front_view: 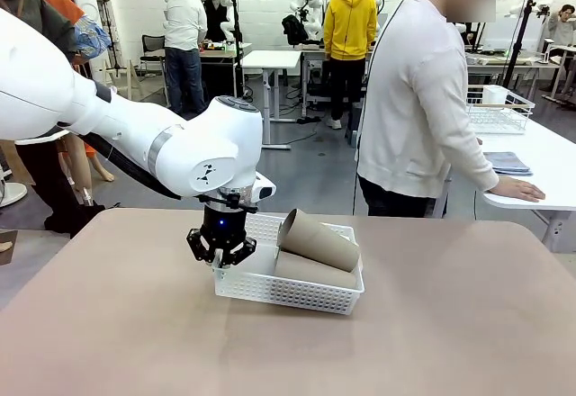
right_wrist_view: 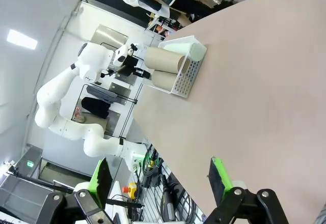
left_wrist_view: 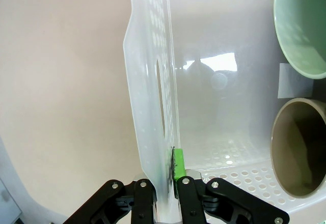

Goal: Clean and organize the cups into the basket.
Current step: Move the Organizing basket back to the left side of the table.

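**Left gripper clamped on basket wall**

L gripper (front_view: 220,250) was closed on the short end wall of the white basket (front_view: 297,295), fingers either side of the rim by the handle cutout; green pad (left_wrist_view: 179,164) sat vs the inner face. Basket was mid-table w/ that end lifted. Inside lay tan cups (front_view: 317,238) on their sides plus a mint-green cup (left_wrist_view: 300,28). R gripper (right_wrist_view: 160,183) hung spread wide, holding nothing, well apart from the basket. Person (front_view: 418,99) stood at far side.
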Robot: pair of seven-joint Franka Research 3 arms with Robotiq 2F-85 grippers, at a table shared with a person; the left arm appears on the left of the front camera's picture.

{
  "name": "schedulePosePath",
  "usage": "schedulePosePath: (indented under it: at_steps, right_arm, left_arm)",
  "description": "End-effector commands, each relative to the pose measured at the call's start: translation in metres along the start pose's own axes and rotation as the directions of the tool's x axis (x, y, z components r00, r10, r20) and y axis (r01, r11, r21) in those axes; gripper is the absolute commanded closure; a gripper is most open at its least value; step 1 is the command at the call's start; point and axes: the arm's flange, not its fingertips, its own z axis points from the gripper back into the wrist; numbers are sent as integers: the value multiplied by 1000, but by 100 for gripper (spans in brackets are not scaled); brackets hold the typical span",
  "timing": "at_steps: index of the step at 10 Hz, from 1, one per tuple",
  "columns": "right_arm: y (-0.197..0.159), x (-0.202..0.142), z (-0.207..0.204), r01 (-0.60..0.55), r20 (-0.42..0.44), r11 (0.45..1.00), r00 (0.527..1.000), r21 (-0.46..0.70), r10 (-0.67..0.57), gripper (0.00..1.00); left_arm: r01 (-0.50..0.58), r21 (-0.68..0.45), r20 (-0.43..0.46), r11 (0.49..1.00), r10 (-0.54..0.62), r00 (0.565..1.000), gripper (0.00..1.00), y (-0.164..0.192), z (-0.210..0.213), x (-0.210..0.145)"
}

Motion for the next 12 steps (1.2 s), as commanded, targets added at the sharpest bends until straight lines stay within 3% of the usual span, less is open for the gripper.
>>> schedulePosePath:
  at_steps: [1, 9, 10, 12]
  right_arm:
    - [-2, 2, -3, 2, -11, 1000, 1000, -4, -2, 0]
    - [-2, 2, -3, 2, -11, 1000, 1000, -4, -2, 0]
    - [-2, 2, -3, 2, -11, 1000, 1000, -4, -2, 0]
    - [-2, 2, -3, 2, -11, 1000, 1000, -4, -2, 0]
  left_arm:
    - [0, -1, 3, 1000, 0, 1000, 100, 0, 2, 0]
    - [0, -1, 3, 1000, 0, 1000, 100, 0, 2, 0]
    - [0, 0, 0, 1000, 0, 1000, 94, 0, 0, 0]
    - [34, 38, 34, 999, -36, 999, 94, 53, -11, 7]
